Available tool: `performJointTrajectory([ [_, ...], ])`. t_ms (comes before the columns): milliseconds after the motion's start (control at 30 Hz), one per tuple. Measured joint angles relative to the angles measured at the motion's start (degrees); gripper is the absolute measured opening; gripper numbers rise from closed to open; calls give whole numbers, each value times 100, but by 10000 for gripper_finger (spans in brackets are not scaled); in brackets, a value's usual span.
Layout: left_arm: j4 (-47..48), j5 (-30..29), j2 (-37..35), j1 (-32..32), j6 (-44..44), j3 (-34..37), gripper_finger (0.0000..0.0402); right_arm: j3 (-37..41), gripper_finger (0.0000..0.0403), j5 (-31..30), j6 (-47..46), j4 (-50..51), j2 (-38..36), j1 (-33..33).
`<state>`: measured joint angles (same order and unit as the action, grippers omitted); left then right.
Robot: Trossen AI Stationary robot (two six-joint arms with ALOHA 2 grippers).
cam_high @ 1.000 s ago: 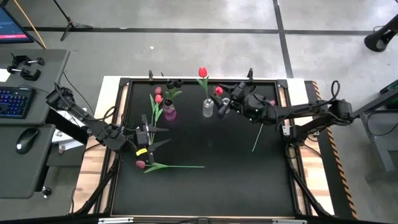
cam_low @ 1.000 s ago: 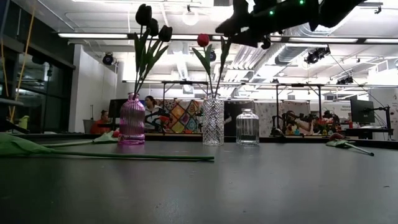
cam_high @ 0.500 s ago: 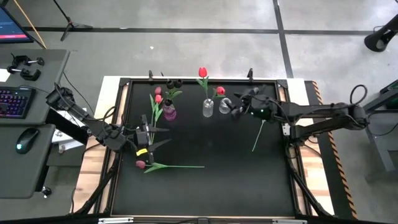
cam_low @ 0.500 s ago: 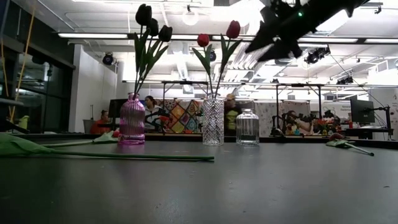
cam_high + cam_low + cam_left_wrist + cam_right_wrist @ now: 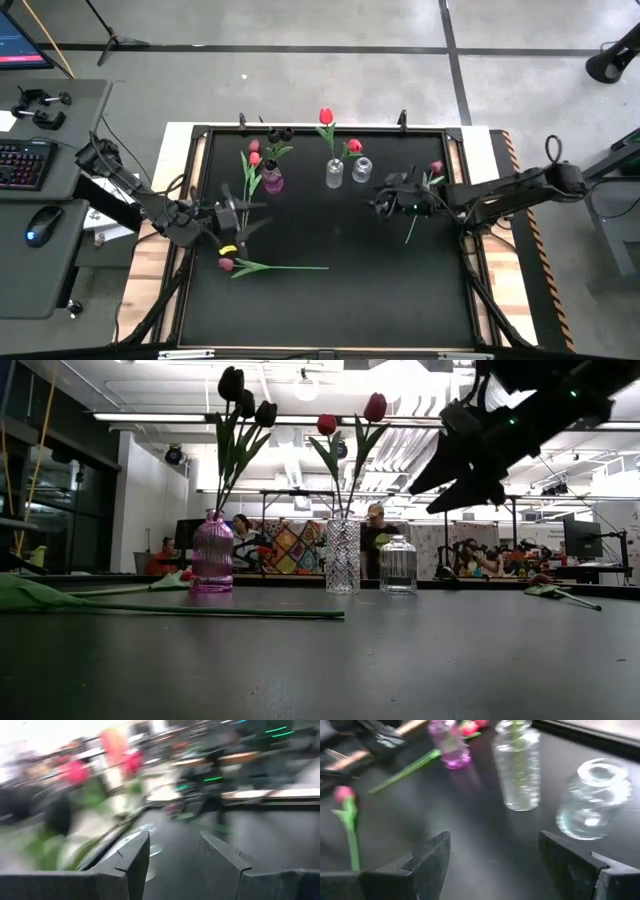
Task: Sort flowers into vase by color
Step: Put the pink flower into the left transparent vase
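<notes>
Dark maroon tulips [image 5: 240, 400] stand in the pink vase [image 5: 272, 182]. Two red tulips [image 5: 372, 408] stand in the tall clear vase [image 5: 334, 174]. The small clear vase [image 5: 362, 170] beside it is empty. A pink tulip [image 5: 228, 264] lies flat near the left. Another pink tulip [image 5: 434, 168] lies at the right, and more pink tulips [image 5: 252, 156] lie by the pink vase. My left gripper [image 5: 258, 216] hovers open beyond the near-left tulip, with nothing between its fingers. My right gripper [image 5: 380, 198] hangs open and empty on the near right of the clear vases, pointing toward them.
The black tabletop has a raised frame [image 5: 200, 135] around it. Open room lies in the middle and along the near edge. A desk with a keyboard and mouse stands off to the left, and people sit in the room beyond the far edge.
My right gripper has drawn back from the red tulip in the tall clear vase. It went toward the table's right and near edge, sank and tipped downward, staying open. The red tulip stays upright in the vase. My left gripper has turned a little in place.
</notes>
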<state>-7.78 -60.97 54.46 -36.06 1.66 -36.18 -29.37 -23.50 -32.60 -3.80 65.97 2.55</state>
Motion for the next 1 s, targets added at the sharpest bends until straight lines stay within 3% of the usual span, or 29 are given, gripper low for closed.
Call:
performJointTrajectory([
  [100,807,-1037,2,43,-789,2,156,320,288,-34,-42,-753,136,250],
  [167,1136,-1150,-11,165,-1301,2,156,448,288,-108,-65,-1064,221,373],
  [267,1424,-538,-48,556,-1953,2,156,473,288,-341,-211,-1162,346,496],
  [433,2552,1262,94,1441,-3213,2,156,479,288,-543,-200,-1355,542,587],
  [667,3709,3032,1013,2080,-4100,2,156,479,288,-549,-162,-1489,736,587],
  [867,4934,3068,1880,2511,-5076,4,156,479,288,-560,-147,-1627,922,585],
  [1000,4949,2823,2299,2888,-5301,79,156,479,288,-556,-147,-1694,1064,585],
])
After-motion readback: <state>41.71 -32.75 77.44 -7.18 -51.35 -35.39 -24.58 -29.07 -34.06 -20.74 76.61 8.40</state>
